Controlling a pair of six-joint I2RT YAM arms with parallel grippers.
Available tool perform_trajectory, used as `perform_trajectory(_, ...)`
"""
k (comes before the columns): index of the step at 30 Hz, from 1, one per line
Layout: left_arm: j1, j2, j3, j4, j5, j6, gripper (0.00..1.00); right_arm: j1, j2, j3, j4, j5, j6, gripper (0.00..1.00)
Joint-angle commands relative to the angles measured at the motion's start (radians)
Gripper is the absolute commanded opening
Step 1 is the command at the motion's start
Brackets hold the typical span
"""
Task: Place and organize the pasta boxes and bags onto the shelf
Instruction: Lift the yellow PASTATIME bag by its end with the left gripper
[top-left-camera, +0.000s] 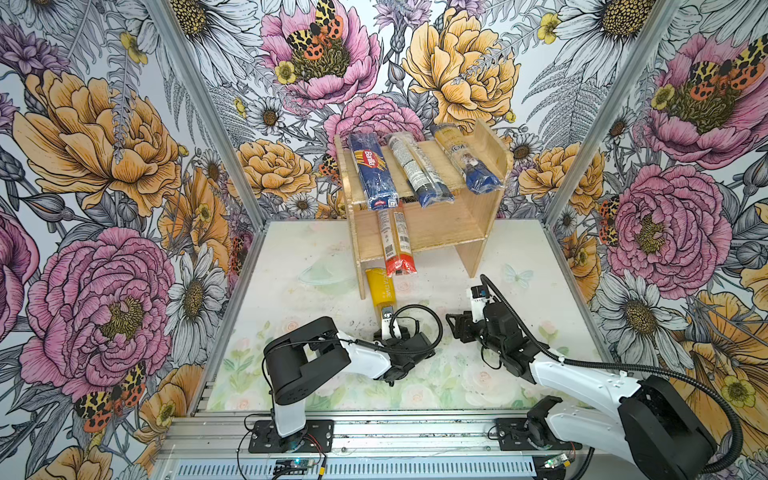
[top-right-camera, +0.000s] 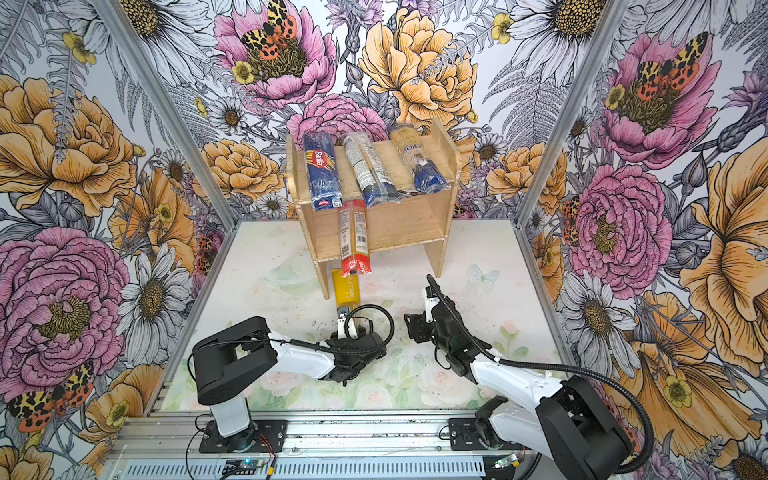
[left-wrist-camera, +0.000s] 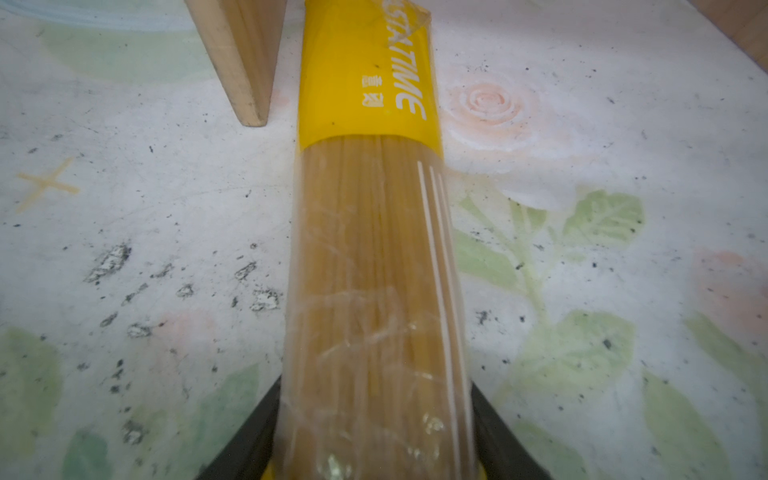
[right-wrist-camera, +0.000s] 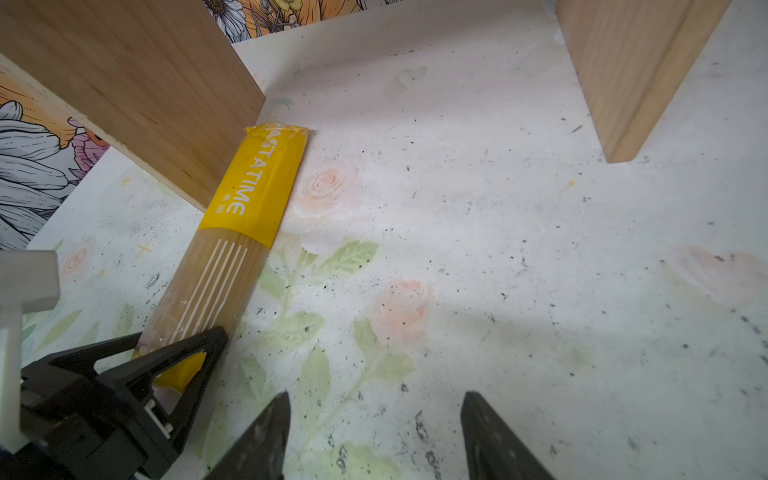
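Yellow-ended pack (top-left-camera: 380, 286) lies flat on the table (right-wrist-camera: 498, 249), running straight out ahead of the left gripper (right-wrist-camera: 180, 340). That gripper is clamped on the pack's near end, arm low and stretched forward. The far end sits right by the side panel foot (left-wrist-camera: 245, 62) of the shelf (top-left-camera: 436, 232), can't tell if it's touching. Right gripper (right-wrist-camera: 376, 399) hovers alongside, jaws apart and holding nothing, with bare table ahead between the shelf's legs.
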Motion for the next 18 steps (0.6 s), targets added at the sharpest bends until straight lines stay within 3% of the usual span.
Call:
perform_trajectory(1, -0.006, 0.009, -0.046, -0.086, 0.034, -0.029, 0.31, -0.010, -0.022, -0.005, -0.001, -0.003, 0.004, 0.67)
perform_trajectory(5, -0.014, 0.010, -0.043, -0.088, 0.028, -0.015, 0.14, -0.014, -0.031, -0.007, -0.009, -0.002, 0.002, 0.67)
perform_trajectory(7, -0.024, 0.009, -0.034, -0.101, 0.016, -0.007, 0.00, -0.017, -0.035, -0.007, -0.014, 0.000, 0.002, 0.67)
perform_trajectory(12, -0.063, 0.014, 0.021, -0.187, -0.049, 0.000, 0.00, -0.027, -0.046, -0.005, -0.027, -0.003, -0.001, 0.67)
perform_trajectory(18, -0.123, 0.009, 0.076, -0.209, -0.099, 0.090, 0.00, -0.046, -0.051, -0.001, -0.047, -0.011, -0.003, 0.67)
